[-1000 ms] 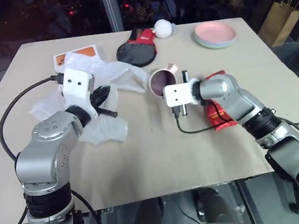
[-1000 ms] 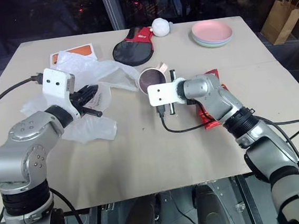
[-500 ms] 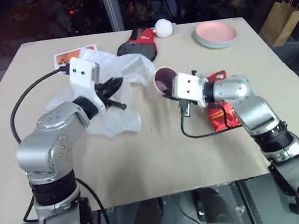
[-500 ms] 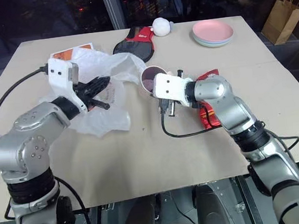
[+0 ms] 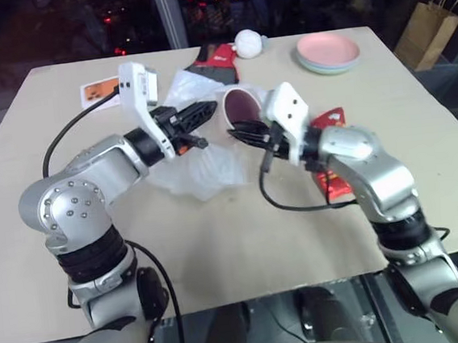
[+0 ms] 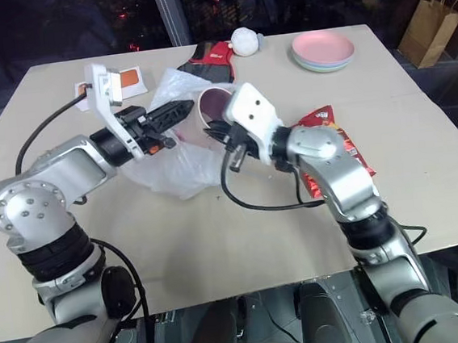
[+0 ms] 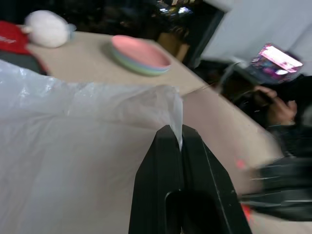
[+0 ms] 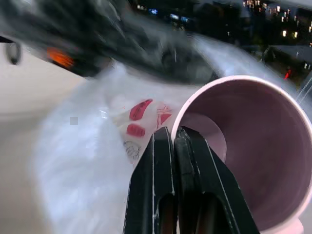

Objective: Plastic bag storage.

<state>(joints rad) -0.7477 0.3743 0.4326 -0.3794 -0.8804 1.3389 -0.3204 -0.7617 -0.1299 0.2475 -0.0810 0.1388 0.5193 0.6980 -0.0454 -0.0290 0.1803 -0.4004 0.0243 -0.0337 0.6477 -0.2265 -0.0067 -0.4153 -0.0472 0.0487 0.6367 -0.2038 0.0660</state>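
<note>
Left gripper (image 5: 207, 109), lifted mid-table, pinches the thin translucent white crinkled plastic bag (image 5: 200, 162); right gripper (image 5: 241, 130) pinches the pink cup's rim beside it. Its wrist view shows the pink cup (image 8: 243, 156) touching the bag.

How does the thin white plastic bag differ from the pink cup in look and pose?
The thin white plastic bag is translucent, crinkled and limp; the pink cup is opaque, smooth and rigid. The bag is partly lifted, draping onto the table; the cup is tilted, its mouth showing. Both are at the table's middle, between the arms.
</note>
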